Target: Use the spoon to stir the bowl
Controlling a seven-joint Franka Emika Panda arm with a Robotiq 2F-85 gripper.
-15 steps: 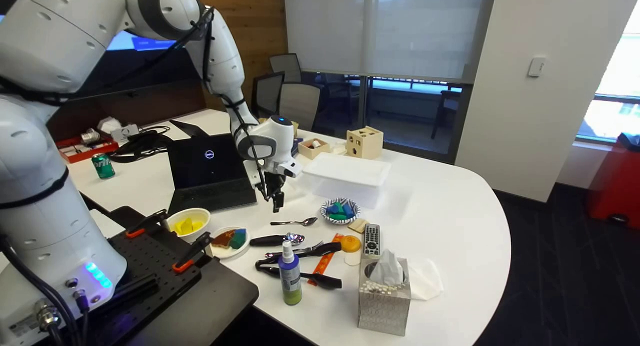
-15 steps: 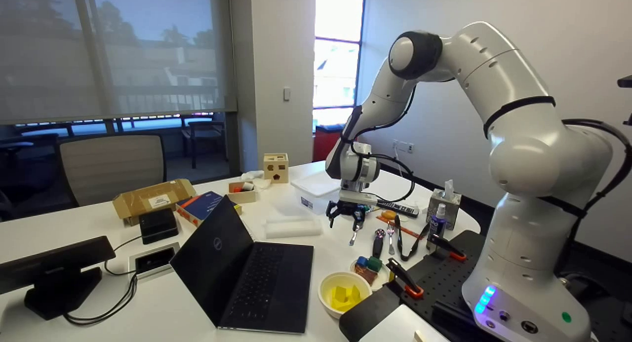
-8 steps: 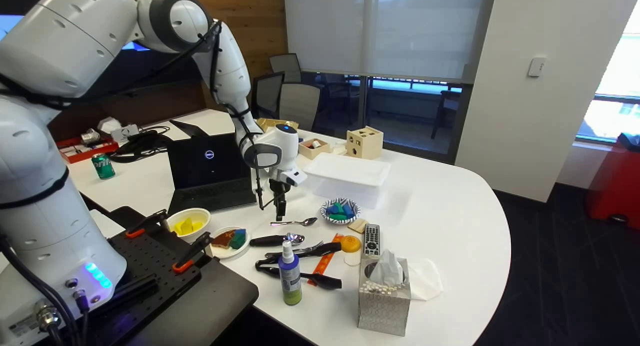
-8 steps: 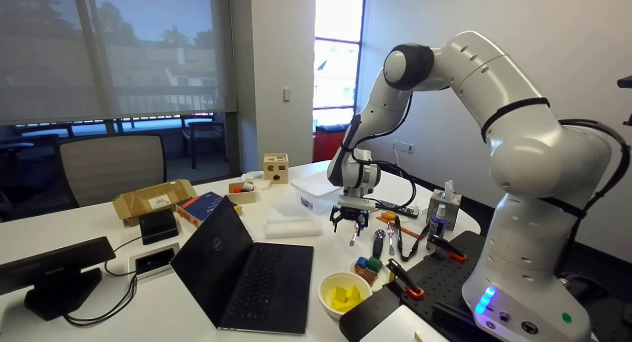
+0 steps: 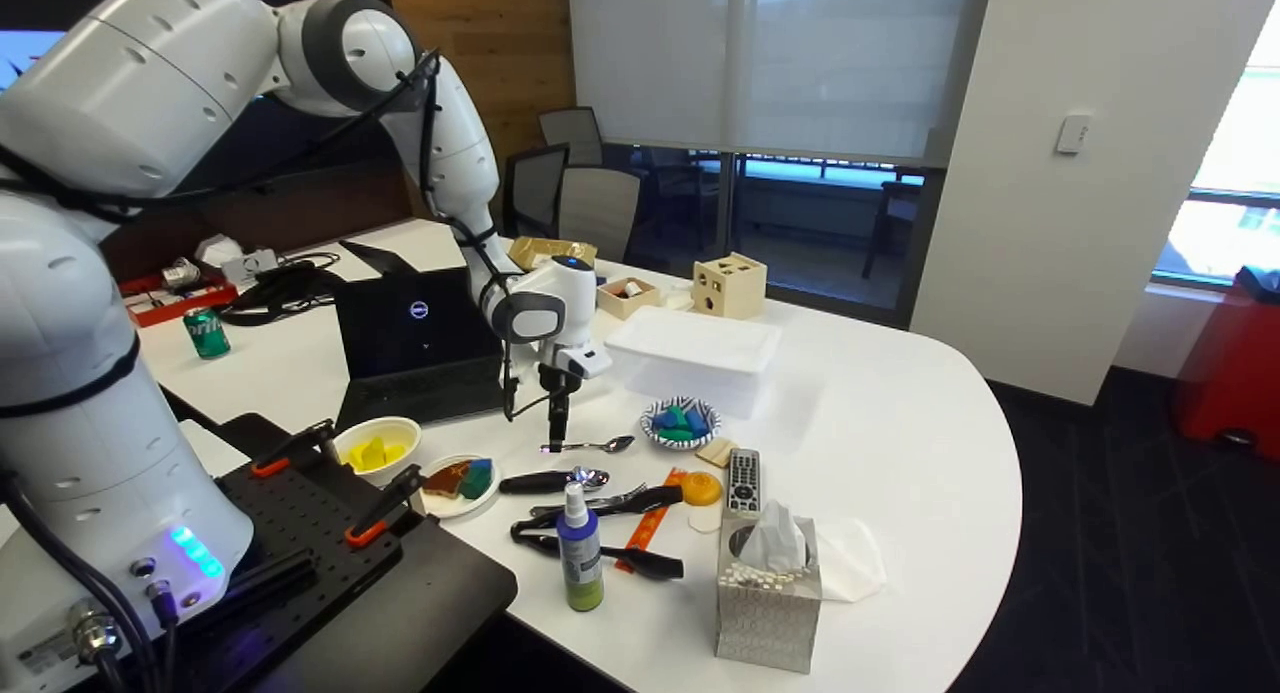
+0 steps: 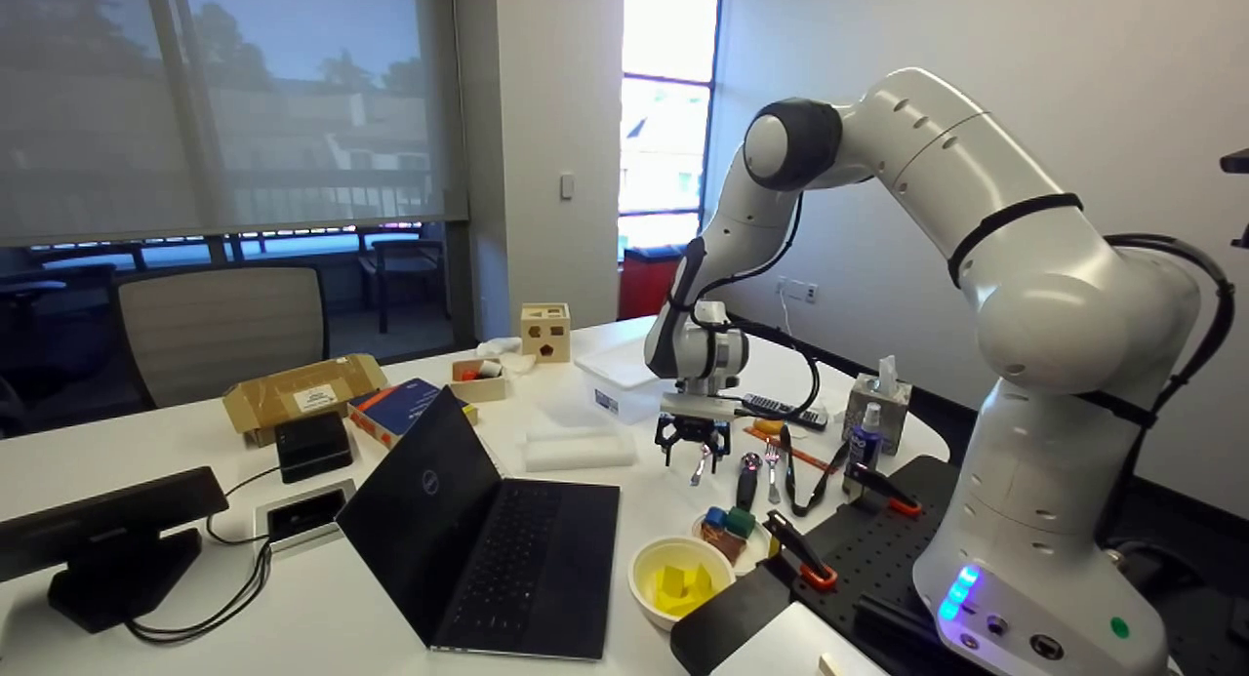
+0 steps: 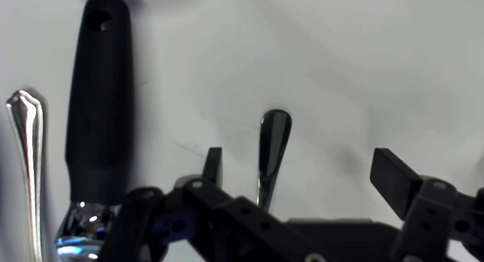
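Note:
The spoon [image 5: 620, 442] lies on the white table with its handle toward the robot side. Its dark shiny handle end shows in the wrist view [image 7: 274, 144]; the rest is hidden under the gripper there. My gripper [image 5: 557, 446] is low over the spoon's handle, fingers pointing down. In the wrist view the gripper [image 7: 297, 165] is open and empty. The handle lies between its fingertips, closer to the left one, touching neither. The bowl [image 5: 655, 437] is small and round with a black-and-white patterned rim and holds blue and green blocks. It stands just past the spoon's tip.
A black-handled utensil [image 7: 100, 103] and a fork [image 7: 28, 133] lie beside the spoon. A clear lidded box [image 5: 690, 358] stands behind the bowl. The laptop [image 6: 551, 549], a light bowl [image 6: 639, 593] with yellow blocks and a spray bottle [image 5: 580, 558] stand around.
My gripper has turned more upright and come down over the spoon's handle. It stays open. The spoon and the bowl have not moved.

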